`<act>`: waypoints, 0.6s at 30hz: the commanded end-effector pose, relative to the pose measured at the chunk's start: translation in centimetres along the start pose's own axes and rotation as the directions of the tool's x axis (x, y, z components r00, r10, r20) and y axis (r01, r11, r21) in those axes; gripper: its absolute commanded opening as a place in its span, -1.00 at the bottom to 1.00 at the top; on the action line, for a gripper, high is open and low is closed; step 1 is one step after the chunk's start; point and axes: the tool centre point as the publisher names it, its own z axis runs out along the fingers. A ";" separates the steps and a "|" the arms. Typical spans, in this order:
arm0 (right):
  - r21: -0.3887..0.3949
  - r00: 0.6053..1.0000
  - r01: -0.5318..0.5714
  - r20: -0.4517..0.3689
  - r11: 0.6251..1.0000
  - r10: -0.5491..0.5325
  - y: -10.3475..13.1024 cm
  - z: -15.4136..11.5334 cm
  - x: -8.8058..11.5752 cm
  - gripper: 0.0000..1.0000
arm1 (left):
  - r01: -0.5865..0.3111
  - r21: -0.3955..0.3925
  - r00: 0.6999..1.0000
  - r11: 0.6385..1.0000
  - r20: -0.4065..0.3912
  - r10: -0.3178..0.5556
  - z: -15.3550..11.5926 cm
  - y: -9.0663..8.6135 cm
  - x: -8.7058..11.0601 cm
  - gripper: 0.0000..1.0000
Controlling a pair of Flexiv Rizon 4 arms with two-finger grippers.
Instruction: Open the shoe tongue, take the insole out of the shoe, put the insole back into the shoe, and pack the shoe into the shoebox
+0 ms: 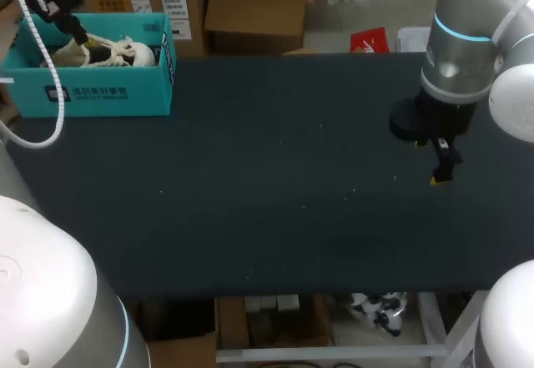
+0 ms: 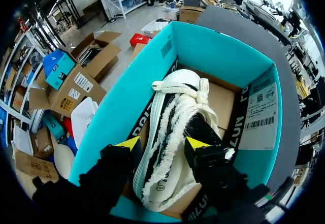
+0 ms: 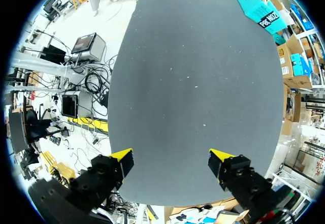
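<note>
A teal shoebox point(image 1: 88, 93) stands at the table's far left corner. A white and black shoe point(image 1: 108, 51) with white laces lies inside it. In the left wrist view the shoe point(image 2: 172, 117) rests on the box's cardboard floor, ringed by the teal walls of the shoebox point(image 2: 213, 51). My left gripper point(image 2: 162, 144) hangs over the box, open, its fingertips point(image 2: 129, 144) standing on either side of the shoe's near end. My right gripper point(image 3: 170, 155) is open with nothing between its fingers, above the bare table at the right point(image 1: 442, 168). The insole is visible inside the shoe.
The dark grey table point(image 1: 275, 176) stretches between the box and my right arm, with only small pale specks on it. From the right wrist view the shoebox point(image 3: 256, 5) sits at the far corner.
</note>
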 end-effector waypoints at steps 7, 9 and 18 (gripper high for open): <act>0.002 1.000 0.000 -0.003 1.000 0.000 0.0 -0.1 0.0 1.00 | -0.071 -0.034 0.838 0.997 -0.545 0.041 -6.7 -0.8 5.3 1.00; 0.002 1.000 0.000 -0.003 1.000 0.000 0.0 -0.1 0.0 1.00 | -0.089 -0.044 0.839 0.995 -0.542 0.051 -7.5 -0.7 6.7 1.00; 0.002 1.000 0.000 -0.003 1.000 0.000 0.0 -0.1 0.0 1.00 | -0.161 -0.112 0.857 0.981 -0.508 0.083 -9.3 1.6 12.5 1.00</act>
